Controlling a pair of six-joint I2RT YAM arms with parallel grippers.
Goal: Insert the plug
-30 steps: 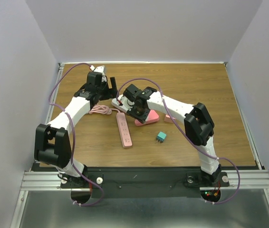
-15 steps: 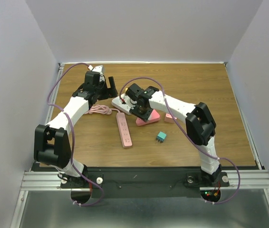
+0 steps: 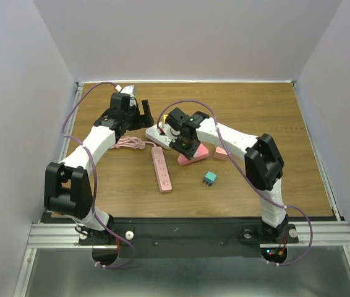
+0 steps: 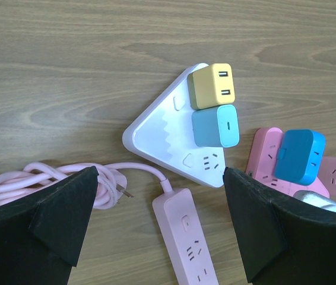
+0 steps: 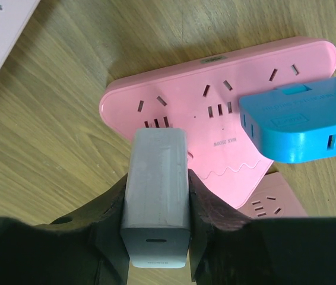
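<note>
Wooden tabletop (image 3: pixel 274 124) carries everything, and over the last second little on it shifts except the right arm. The white-and-black right arm (image 3: pixel 237 143) swings its wrist a little toward two o'clock, and about as much of the pink triangular power strip (image 5: pixel 227 107) shows at its five o'clock side as a second ago. The left arm (image 3: pixel 94 145) holds still, its left gripper (image 4: pixel 161 178) spread wide and empty above the white triangular power strip (image 4: pixel 156 133), which already bears a yellow and a light blue adapter. The long pink power strip (image 3: pixel 161 168) lies unmoved at seven o'clock of the pink triangle. The right gripper (image 5: pixel 158 190) stays clenched on the grey rectangular plug block (image 5: pixel 156 196), whose far end now overlaps a free socket group at the nine o'clock end of the pink strip; a bright blue adapter (image 5: pixel 298 127) fills the sockets at three o'clock. The prongs are hidden, so whether they touch the slots cannot be told. The shift reads as fine alignment, with the push-in probably yet to come. A small teal plug (image 3: pixel 209 178) lies untouched at five o'clock.
</note>
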